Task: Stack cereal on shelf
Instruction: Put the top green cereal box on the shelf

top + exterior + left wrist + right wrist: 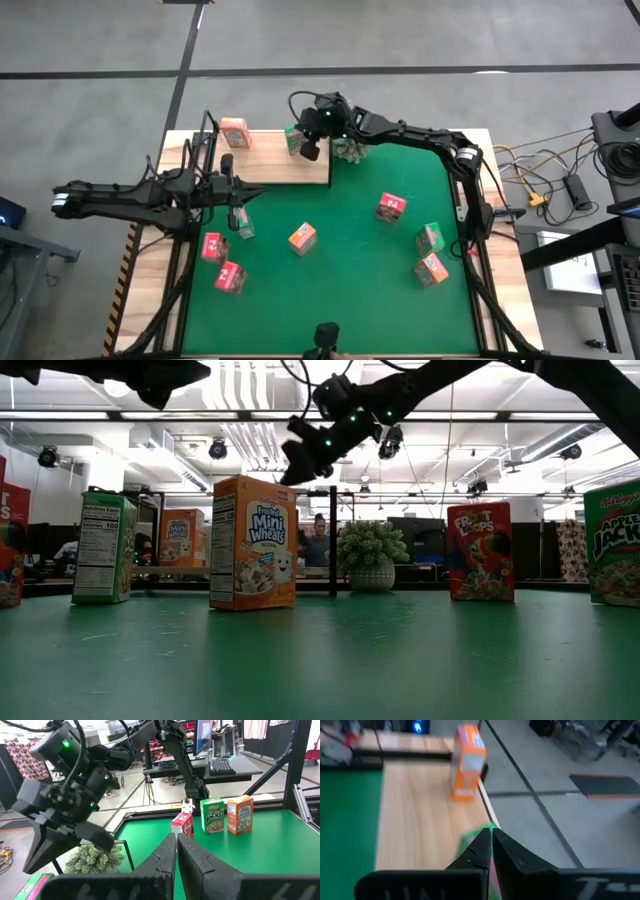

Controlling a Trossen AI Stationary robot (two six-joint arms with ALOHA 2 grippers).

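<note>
From above, an orange cereal box (233, 132) stands at the upper left of the flat wood shelf (270, 165). Right gripper (309, 150) hangs over a green box (293, 138), fingers clenched. Left gripper (237, 213) is clenched too. The low view shows a bushy plant (371, 547).

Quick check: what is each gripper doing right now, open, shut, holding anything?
Left gripper: shut, holding nothing, above the mat.
Right gripper: shut, empty, over the shelf.
</note>
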